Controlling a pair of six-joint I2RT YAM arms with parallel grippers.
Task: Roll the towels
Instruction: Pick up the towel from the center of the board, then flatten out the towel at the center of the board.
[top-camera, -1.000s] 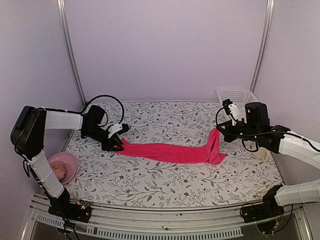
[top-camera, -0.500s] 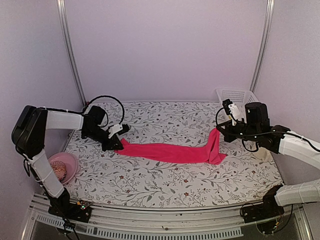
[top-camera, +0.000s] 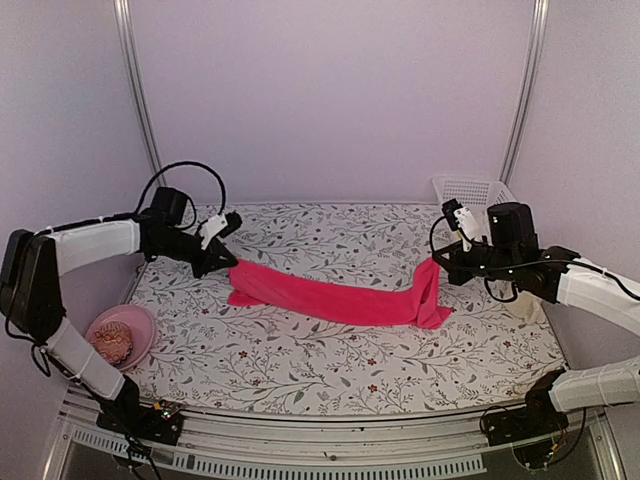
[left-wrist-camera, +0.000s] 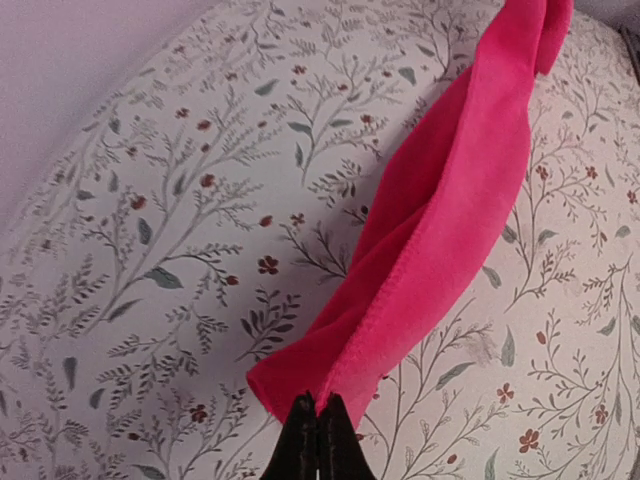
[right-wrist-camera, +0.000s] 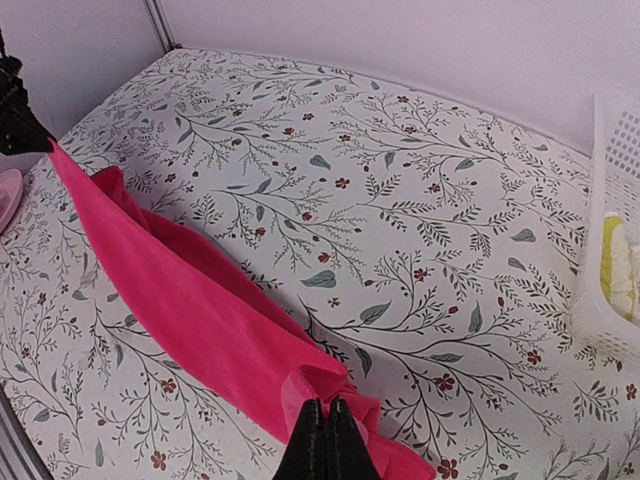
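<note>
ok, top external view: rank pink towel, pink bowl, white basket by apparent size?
1. pink towel: clearly largest, stretched out long.
2/3. pink bowl and white basket: they look about alike. The bowl sits nearer the camera and the basket is partly hidden, so I won't rank them.

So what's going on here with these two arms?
The two arms hold the pink towel stretched between them: the left gripper pinches one end, the right gripper the other, and its middle rests on the table. It is not rolled yet. A yellowish cloth lies in the basket at the far right.
</note>
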